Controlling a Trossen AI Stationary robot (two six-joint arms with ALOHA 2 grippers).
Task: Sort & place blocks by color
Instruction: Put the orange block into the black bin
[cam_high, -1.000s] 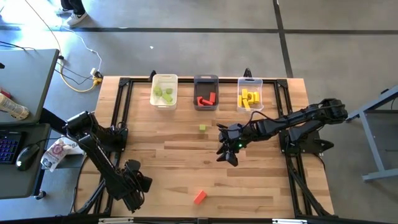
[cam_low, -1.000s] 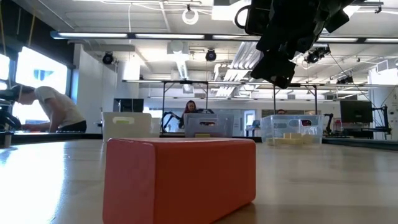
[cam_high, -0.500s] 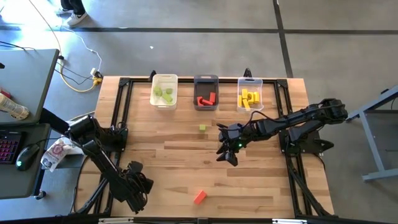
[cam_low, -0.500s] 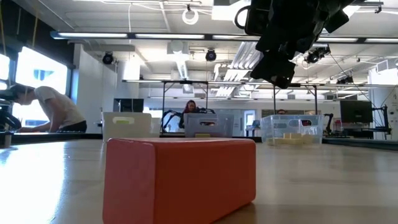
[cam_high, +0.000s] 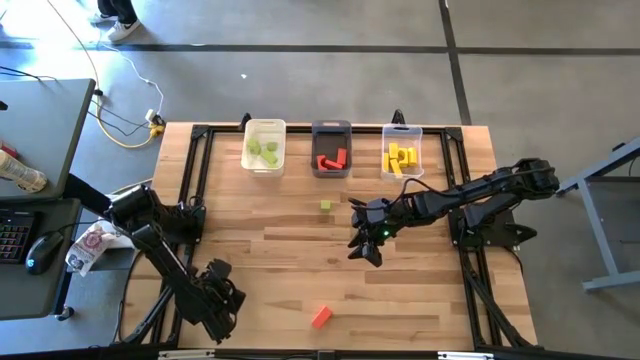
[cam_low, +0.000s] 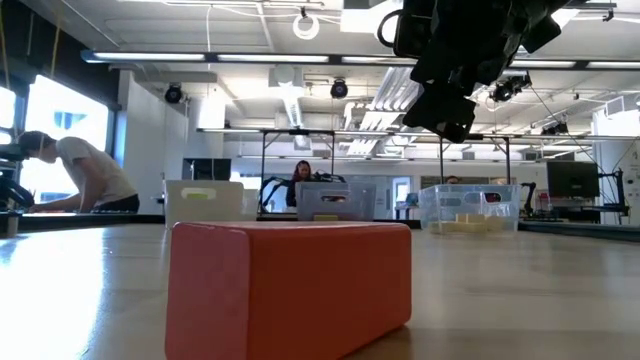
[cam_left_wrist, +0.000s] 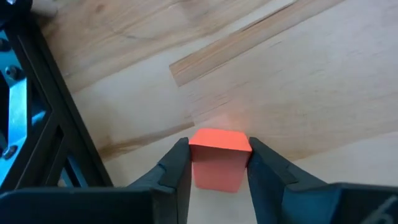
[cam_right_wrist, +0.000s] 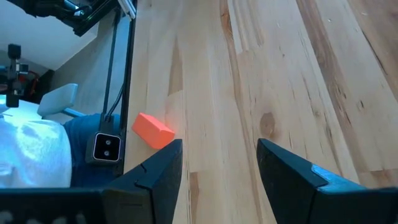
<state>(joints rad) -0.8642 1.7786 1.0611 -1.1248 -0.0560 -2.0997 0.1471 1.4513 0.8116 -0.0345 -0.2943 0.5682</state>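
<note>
Wooden table, left tool clamped on red block, right tool apart, no legible writing.

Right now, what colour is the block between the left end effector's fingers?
Red block, seen best in the left wrist view.

Pale, smooth planked wood desk, black metal frame; matt red block; clear glossy plastic bin at 12 o'clock.
</note>
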